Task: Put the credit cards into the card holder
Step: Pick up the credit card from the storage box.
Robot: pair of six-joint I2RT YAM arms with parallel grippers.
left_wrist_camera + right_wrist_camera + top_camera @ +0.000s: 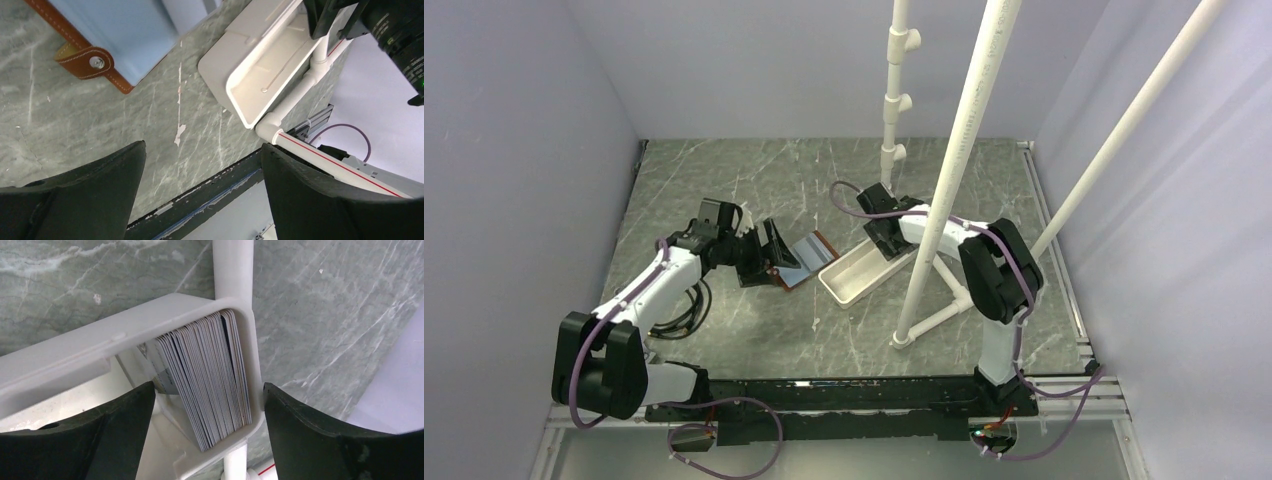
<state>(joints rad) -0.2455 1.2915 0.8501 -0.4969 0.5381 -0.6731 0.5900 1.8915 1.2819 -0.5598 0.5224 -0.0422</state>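
Gaping left jaws empty near card holder (82, 60) | right jaws gaping, empty, over credit cards (210, 375)

Cards: credit cards (210, 380), many, thin, with grey-white edges showing.
Cards, pose: stood on edge, pressed face to face in one pack, leaning slightly.
Cards, place: at one end of the white tray (75, 347), against its end wall.
Holder: card holder (800, 260), brown leather, pale stitching, snap tab, pale blue face upward.
Holder, pose: lay flat on the table (724, 170).
Holder, place: just beside the tray, toward the left arm's side, apart from the cards.
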